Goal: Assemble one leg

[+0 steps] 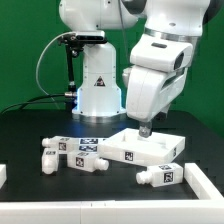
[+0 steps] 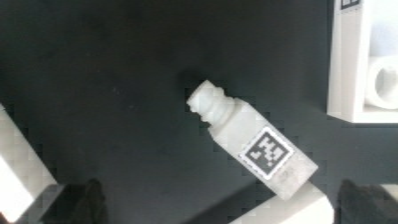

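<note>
The short, chunky white plastic leg (image 2: 246,132) with a black-and-white square tag lies on its side on the black counter (image 2: 107,80). It is near the wide flat white square panel (image 2: 368,70) with a raised rim and corner sockets, but apart from it. Nothing grips the leg. The claw (image 2: 217,200) is spread wide; its two dark fingers (image 2: 80,200) show blurred on either side, with bare counter, the leg's tagged end and the end of a white bar between them. Progress is judged as early: no leg stands in a visible socket of the panel (image 1: 140,150), so pick-up, carrying, insertion and seating are all left to do. In the exterior view the claw (image 1: 146,128) hovers high above the counter, not over the panel. Loose white pegs of the same kind lie around the panel: one (image 1: 47,156) toward the exterior view's left, a cluster (image 1: 88,160) beside the panel, and one (image 1: 160,178) in front of it. Which of these the wrist view shows cannot be told. No object blocks the leg from above. The leg lies at a slant to the line between the fingers, so a wrist turn is probably required before closing. A white bar (image 1: 205,185) lies at the counter's edge, its right arm almost touching the front peg.
</note>
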You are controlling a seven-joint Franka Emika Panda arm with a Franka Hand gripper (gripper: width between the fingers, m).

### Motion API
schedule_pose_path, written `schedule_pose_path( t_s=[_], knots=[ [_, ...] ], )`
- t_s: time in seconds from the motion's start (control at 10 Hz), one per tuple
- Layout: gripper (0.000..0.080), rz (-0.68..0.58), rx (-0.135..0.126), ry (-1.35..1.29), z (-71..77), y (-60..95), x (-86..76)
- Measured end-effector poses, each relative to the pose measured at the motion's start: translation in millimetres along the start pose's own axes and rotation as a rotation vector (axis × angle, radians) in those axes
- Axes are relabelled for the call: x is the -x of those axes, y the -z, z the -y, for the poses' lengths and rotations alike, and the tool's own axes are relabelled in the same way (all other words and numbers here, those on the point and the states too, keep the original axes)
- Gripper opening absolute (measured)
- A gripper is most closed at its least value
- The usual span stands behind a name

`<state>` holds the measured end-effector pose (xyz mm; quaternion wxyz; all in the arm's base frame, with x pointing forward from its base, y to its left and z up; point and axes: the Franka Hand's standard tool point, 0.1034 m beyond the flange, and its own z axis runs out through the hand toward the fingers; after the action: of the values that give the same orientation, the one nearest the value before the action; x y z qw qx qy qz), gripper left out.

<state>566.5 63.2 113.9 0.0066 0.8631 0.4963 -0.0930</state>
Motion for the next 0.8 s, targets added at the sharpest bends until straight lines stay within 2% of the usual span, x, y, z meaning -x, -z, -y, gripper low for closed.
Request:
schedule_pose_path(
  t_s=[0.8],
  knots=[
    [0.0649, -0.001, -0.001, -0.001, 0.2, -0.4, -0.1]
  ],
)
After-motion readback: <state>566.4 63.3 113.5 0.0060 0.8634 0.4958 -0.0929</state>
